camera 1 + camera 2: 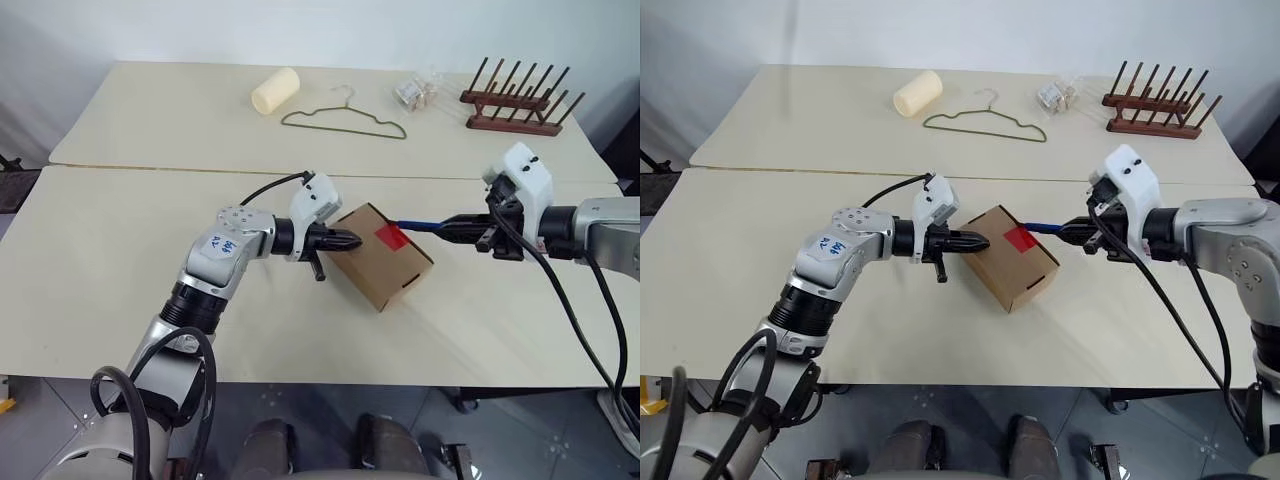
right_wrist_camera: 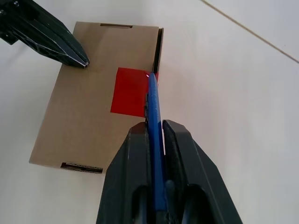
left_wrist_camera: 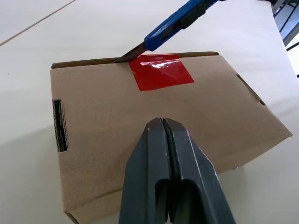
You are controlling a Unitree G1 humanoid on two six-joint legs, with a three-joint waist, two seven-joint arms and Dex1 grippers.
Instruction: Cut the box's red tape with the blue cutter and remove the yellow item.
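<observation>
The brown box lies closed in the middle of the near table, with the red tape across its top flap seam. My left gripper is shut, and its tips press on the box's top face at the left end. My right gripper is shut on the blue cutter, reaching in from the right. The cutter's blade tip touches the tape at the flap edge. The yellow item is in view.
On the far table lie a cream cylinder roll, a thin wire hanger, a clear packet and a dark wooden peg rack. A seam runs between the two tables just behind the box.
</observation>
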